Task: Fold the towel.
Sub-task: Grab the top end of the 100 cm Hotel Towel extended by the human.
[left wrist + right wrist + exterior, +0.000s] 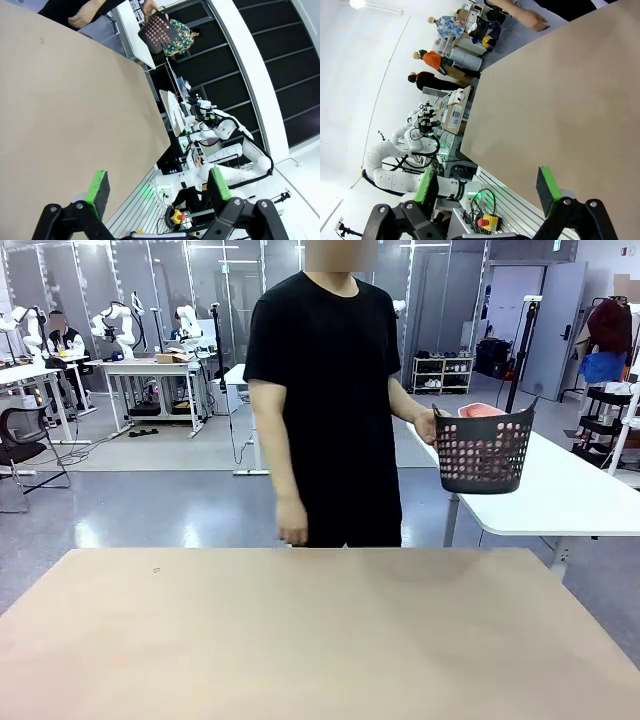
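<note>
The left end effector [158, 186] is wide open and holds nothing; it hangs over the near edge of the worktop [320, 640]. The right end effector [487, 186] is wide open as well, with nothing between its green pads. A person [325, 390] stands at the far side of the worktop and holds a dark basket [484, 452] in the air with one hand [427, 425]. The towel [480, 410] lies in the basket, and a pink part of it shows above the rim.
</note>
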Motion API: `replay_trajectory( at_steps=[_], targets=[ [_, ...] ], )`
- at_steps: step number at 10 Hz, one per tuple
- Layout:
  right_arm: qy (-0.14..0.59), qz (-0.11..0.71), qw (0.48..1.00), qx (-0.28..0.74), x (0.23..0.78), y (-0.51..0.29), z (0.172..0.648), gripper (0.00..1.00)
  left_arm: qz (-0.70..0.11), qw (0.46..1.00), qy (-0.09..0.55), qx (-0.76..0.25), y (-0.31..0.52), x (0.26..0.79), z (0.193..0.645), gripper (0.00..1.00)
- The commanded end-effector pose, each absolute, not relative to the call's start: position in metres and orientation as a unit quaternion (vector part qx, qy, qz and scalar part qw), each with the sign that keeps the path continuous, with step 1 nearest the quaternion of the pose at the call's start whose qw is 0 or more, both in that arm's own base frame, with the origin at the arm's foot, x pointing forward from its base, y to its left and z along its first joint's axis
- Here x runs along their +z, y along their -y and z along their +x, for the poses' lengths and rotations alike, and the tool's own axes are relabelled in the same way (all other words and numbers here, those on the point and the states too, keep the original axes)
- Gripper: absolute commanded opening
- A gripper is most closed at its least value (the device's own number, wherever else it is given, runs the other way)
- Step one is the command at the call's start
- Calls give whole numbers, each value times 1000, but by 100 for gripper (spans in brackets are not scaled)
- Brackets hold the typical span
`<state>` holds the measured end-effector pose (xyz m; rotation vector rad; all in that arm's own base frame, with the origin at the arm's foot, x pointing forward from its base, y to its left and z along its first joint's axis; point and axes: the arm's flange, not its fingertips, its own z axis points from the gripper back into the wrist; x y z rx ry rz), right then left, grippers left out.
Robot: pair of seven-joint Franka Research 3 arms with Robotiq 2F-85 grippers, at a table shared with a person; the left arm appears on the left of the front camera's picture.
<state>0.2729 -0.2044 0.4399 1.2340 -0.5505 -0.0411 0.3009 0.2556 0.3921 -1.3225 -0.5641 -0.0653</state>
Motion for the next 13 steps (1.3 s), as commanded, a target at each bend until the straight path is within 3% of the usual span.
replay_trajectory(
  at_steps=[1, 13],
  targets=[
    [260, 576, 775, -15, 441, 206, 273, 100, -608, 751, 257, -32, -256, 392, 299, 100],
    [260, 576, 775, -15, 441, 206, 273, 100, -608, 751, 257, -32, -256, 392, 299, 100]
  ],
)
